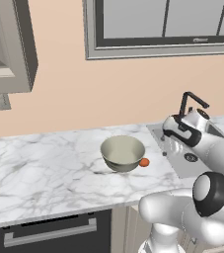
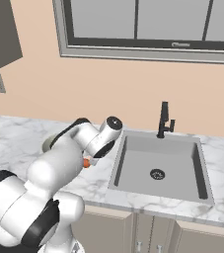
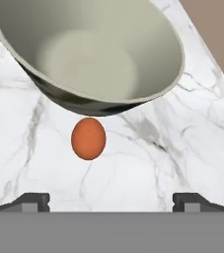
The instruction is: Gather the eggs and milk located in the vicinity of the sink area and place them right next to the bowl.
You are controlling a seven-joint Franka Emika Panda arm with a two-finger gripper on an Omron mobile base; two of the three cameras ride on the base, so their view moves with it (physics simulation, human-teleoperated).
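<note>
An orange-brown egg point(image 3: 88, 138) lies on the marble counter right beside the bowl point(image 3: 89, 54), a wide grey-beige bowl with a cream inside. The left base view shows the same egg point(image 1: 144, 162) touching the right side of the bowl point(image 1: 123, 153). My gripper point(image 3: 111, 201) hovers off to the sink side of the egg, open, with nothing between its fingertips point(image 3: 34, 200). In the right base view the egg point(image 2: 86, 163) peeks out from under the arm, which hides most of the bowl point(image 2: 47, 144). The milk is out of view.
The grey sink point(image 2: 158, 168) with its black faucet point(image 2: 164, 121) is sunk into the counter right of the bowl. My arm crosses over the sink point(image 1: 187, 159) in the left base view. Bare marble point(image 1: 39, 168) stretches left of the bowl.
</note>
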